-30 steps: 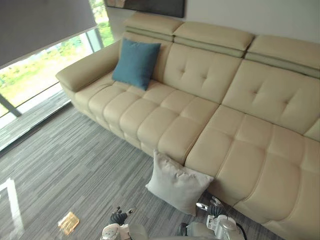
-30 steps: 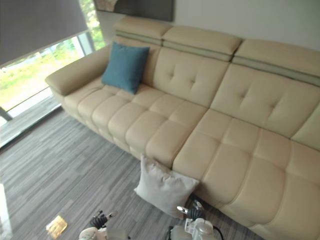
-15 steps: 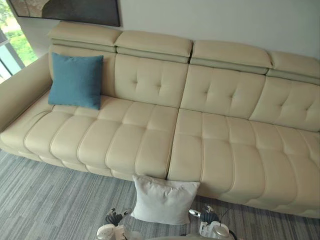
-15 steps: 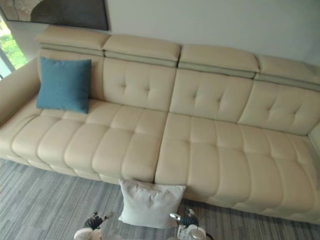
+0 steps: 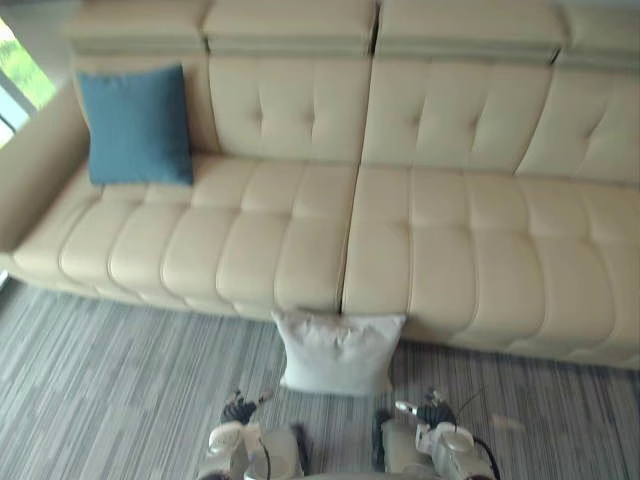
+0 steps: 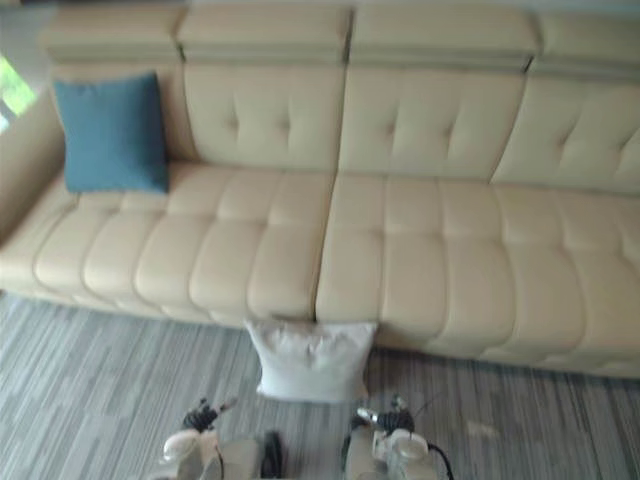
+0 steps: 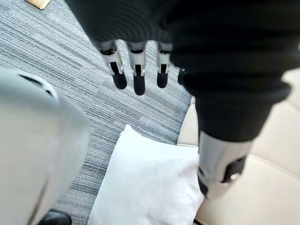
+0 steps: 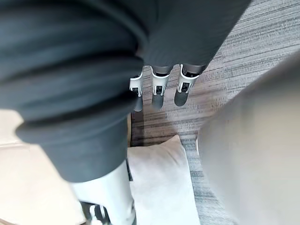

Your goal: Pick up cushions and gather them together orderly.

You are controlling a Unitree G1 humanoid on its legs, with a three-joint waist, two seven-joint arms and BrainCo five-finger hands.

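Fingers (image 7: 136, 77) on my left hand (image 5: 238, 410) and right hand (image 5: 430, 411) hang straight and empty, low before the beige sofa (image 5: 440, 230), with the blue cushion (image 5: 135, 125) propped against that sofa's back at its left end and the white cushion (image 5: 338, 350) on the carpet (image 5: 120, 370) leaning against its front edge.

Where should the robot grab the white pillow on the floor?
Probably by its two side edges, one hand each, coming from the front: the white cushion stands upright, leaning on the sofa front, facing the left hand and right hand.
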